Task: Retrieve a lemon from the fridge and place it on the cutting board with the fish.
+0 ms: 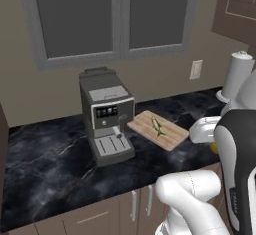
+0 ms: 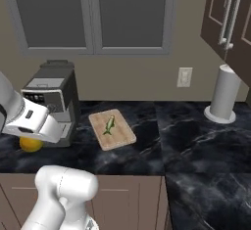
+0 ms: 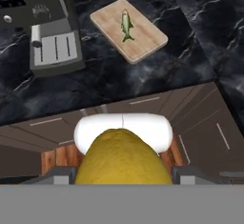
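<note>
My hand [image 3: 123, 173] grips the lemon [image 3: 123, 158], poised short of the table [image 3: 119, 82]. The cutting board [image 3: 143, 44] with the fish [image 3: 126, 25] lies ahead; I should reach forward, lower beside the fish, then let go gently.

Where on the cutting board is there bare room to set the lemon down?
The cutting board is bare along its long edges and near end around the fish. The coffee machine stands to its left.
</note>
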